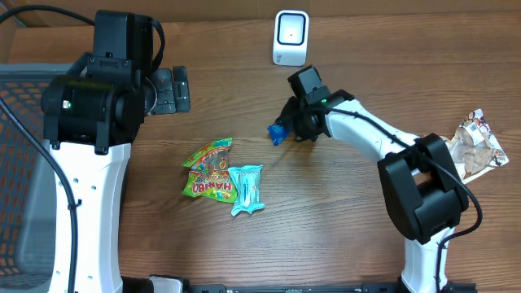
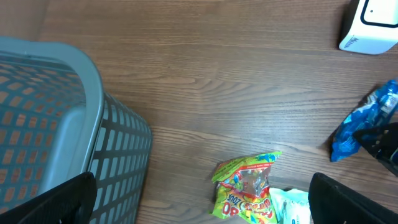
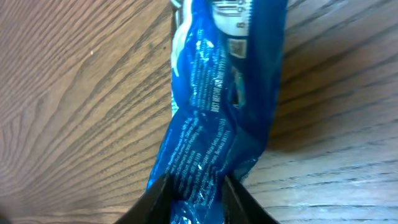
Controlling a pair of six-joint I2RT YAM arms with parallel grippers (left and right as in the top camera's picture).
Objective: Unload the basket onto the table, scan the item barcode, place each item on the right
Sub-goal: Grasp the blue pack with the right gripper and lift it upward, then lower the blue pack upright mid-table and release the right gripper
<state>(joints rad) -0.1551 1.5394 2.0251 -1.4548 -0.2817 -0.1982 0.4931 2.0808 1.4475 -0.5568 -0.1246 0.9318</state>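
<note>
Right jaws are closing on the blue packet (image 3: 211, 124), with the two dark fingers (image 3: 157, 200) still apart at the crumpled end of the wrapper in the right wrist view. There's white print running along the foil, but it's too blurry to read. From overhead the packet is on the robot's side of the white scanner (image 1: 291, 38), near it but not touching, and pretty much straight in front of it. Can't tell if the packet's free end rests on the wooden surface (image 1: 366, 49) or hangs just above it.

Left jaws are spread wide with nothing between them, and you only see their fingers (image 2: 59, 199) at the bottom corners of the left wrist view. They're well off to the scanner's left, hovering beside the grey basket (image 1: 16, 163).

Other stuff lying around, all further from the scanner than the blue packet:
- a green and yellow gummy bag (image 1: 210, 169), toward the robot and to the scanner's left
- a pale blue packet (image 1: 247, 189) touching the gummy bag's right edge
- a crinkly snack bag (image 1: 479, 146), way out to the scanner's right, past the right arm's elbow
</note>
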